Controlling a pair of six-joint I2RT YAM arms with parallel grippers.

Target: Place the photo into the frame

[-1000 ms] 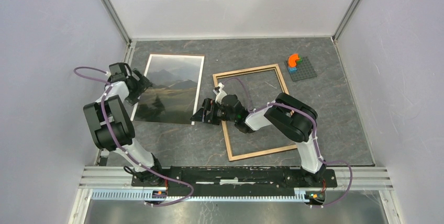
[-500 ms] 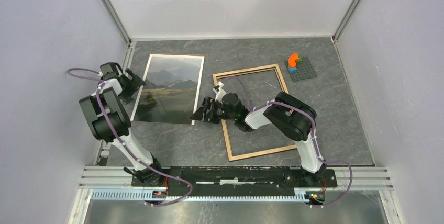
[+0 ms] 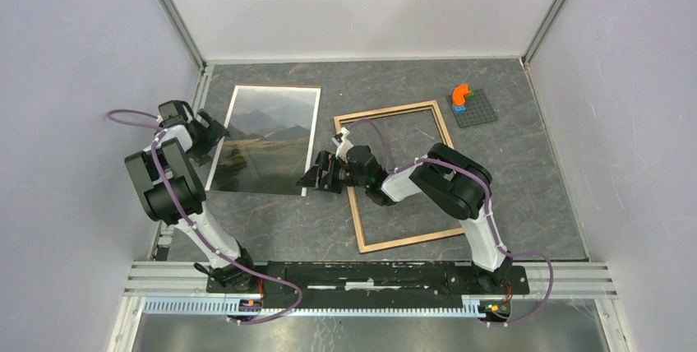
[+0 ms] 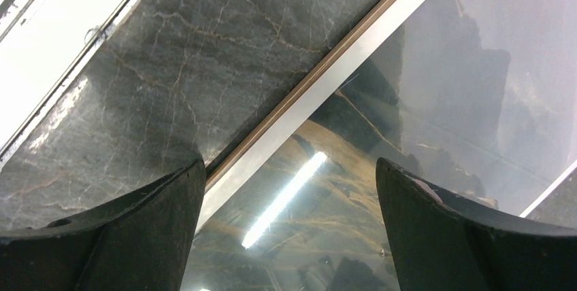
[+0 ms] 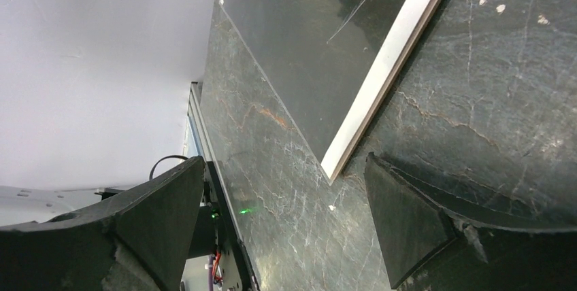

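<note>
The photo [image 3: 267, 140] lay flat on the table [image 3: 510, 179] just left of the empty frame [image 3: 386, 110], left gripper [image 3: 214, 131] and right gripper [image 3: 313, 178] both spread wide at its opposite edges holding nothing, so they'd probably want to pinch only the border and lift evenly.

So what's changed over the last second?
The left hand drew back leftward to the left edge of the photo, open, holding nothing. The right hand stayed open by the photo's near right corner; photo and frame haven't moved.
</note>
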